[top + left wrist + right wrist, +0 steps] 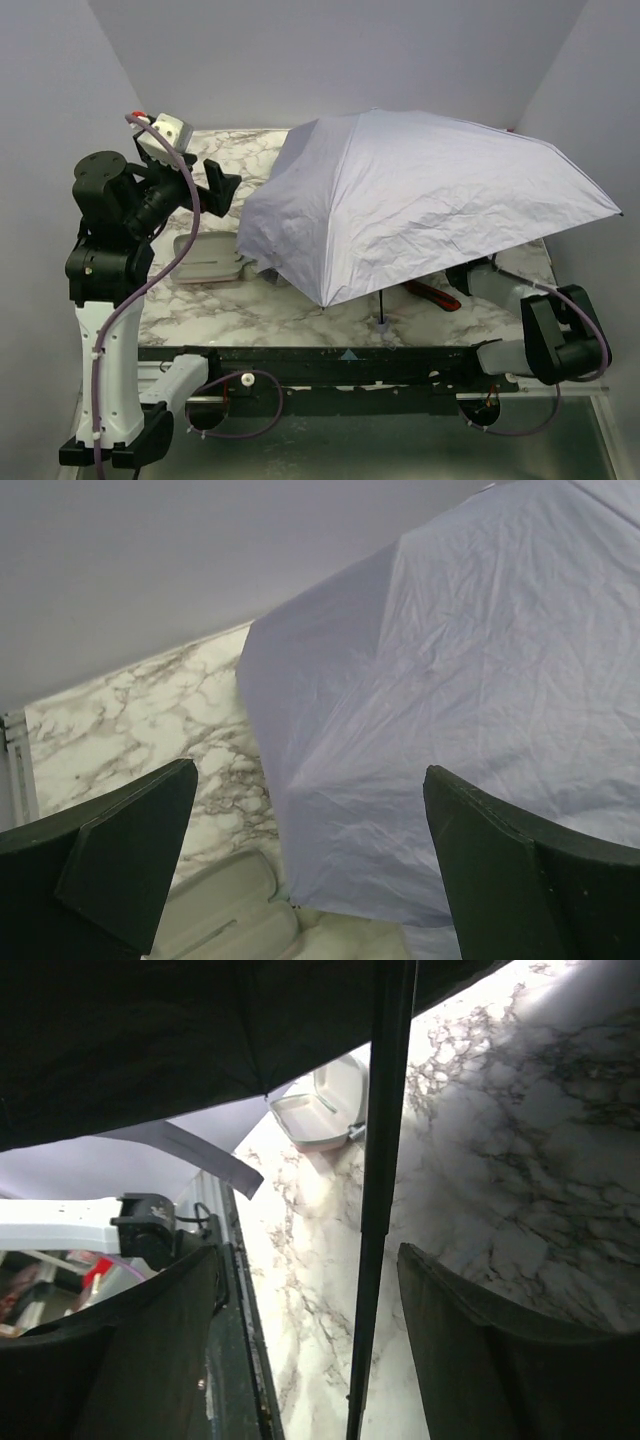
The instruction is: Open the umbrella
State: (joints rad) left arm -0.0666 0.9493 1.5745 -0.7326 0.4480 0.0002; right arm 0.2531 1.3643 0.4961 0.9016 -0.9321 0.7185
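1. And here it is: the pale lavender folding umbrella stands with its canopy spread wide over the middle and right of the white-and-grey marble tabletop. The near-left rim dips low and the far-right rim is lifted. By the look of it, the opening is done or all but done.
2. Underneath, the thin black metal shaft runs down to the small lavender handle, which rests on the marble near the front edge. That contact, I judge, is what props the canopy at this tilt.
3. My right gripper is tucked under the black lining, jaws spread, with the shaft running between them. I see marble on both sides of the shaft, so I read this as bracketing, not clamping. My guess is that it sits there to catch the shaft if it tips.
4. My left gripper hangs high on the left, jaws wide apart and holding nothing, looking across at the canopy's left rim. It is well apart from the fabric, which leaves the ribs room.
5. The pale pink oblong capsule case lies open, as far as I can tell, just beside the canopy's left rim. The red-and-black utility knife peeks out from under the near rim. Neither is my business here.
6. The risk as I judge it: the umbrella seems to balance on its handle and low rim — a careless exit by my right arm could snag a rib and roll the whole thing.
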